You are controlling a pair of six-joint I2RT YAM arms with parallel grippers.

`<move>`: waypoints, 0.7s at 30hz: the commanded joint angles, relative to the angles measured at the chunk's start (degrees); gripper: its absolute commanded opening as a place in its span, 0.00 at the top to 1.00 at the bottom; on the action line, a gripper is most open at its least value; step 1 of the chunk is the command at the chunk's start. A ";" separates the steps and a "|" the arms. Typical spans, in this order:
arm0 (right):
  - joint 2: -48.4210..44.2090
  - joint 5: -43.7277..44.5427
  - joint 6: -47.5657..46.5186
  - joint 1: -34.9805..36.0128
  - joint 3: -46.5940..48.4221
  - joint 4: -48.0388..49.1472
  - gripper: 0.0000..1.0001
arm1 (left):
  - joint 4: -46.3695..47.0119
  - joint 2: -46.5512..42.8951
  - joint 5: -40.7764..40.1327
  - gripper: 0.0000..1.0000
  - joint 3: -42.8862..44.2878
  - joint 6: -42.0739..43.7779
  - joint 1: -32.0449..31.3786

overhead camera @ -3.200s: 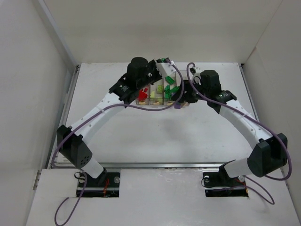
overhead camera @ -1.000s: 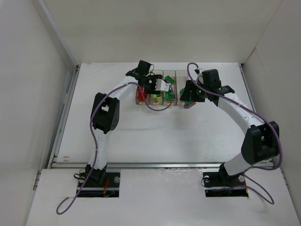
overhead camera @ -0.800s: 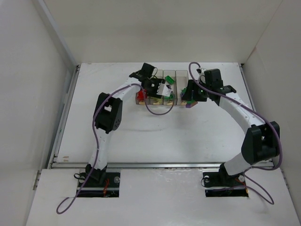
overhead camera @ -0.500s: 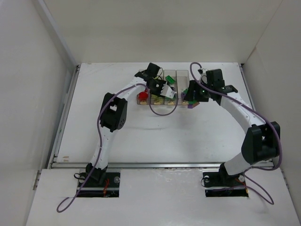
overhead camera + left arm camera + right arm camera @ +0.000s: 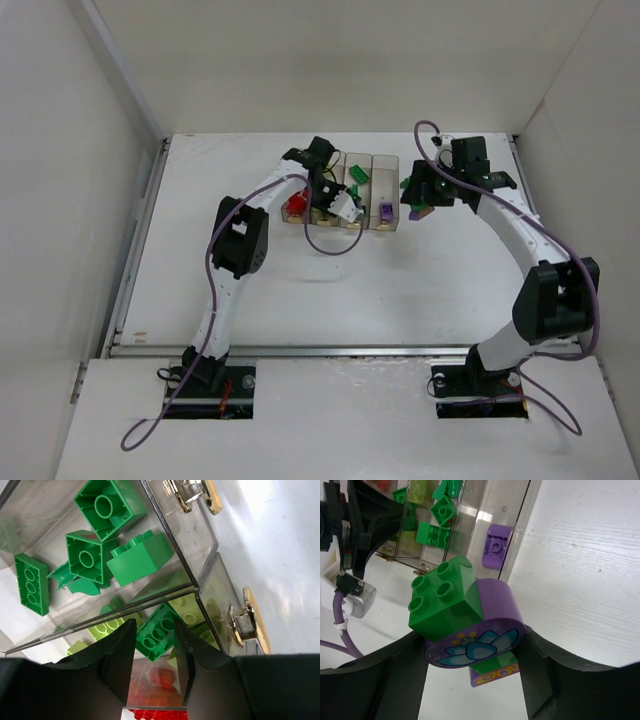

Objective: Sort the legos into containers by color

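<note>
Four joined clear bins [image 5: 372, 157] stand at the table's far middle. My left gripper [image 5: 343, 206] hangs low over their near end. In the left wrist view it [image 5: 155, 625] is part open around a green brick [image 5: 159, 636], lying tilted between its tips among lime bricks [image 5: 192, 612]. The green bin [image 5: 180, 540] holds several green bricks [image 5: 85, 557]. Red bricks [image 5: 165, 680] show below. My right gripper [image 5: 420, 195] is just right of the bins. It [image 5: 472, 640] is shut on a green and purple clump [image 5: 455, 605] above the table. A purple brick [image 5: 496, 547] lies in the rightmost bin.
White walls enclose the table on three sides. Purple cables [image 5: 330, 245] loop off both arms near the bins. Yellowish tabs [image 5: 255, 620] stick out at the bins' near ends. The left arm's elbow [image 5: 238, 240] stands up left of the bins.
My left gripper has come down and nearer, to the green brick in the bins. My right gripper has lowered the clump and moved it right and farther from the bins.
</note>
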 commanded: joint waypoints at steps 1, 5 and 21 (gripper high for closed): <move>0.64 -1.64 -2.48 -0.23 3.62 -0.37 1.00 | -7.22 -4.04 2.59 0.66 2.66 1.61 0.19; 0.64 -1.64 -2.48 -0.75 3.62 -0.37 1.00 | -7.22 -3.34 -0.65 0.62 2.66 0.29 -0.34; 2.30 -4.01 -3.54 -0.75 6.08 -1.43 1.00 | -5.80 2.63 -7.70 0.57 5.38 -13.60 -1.39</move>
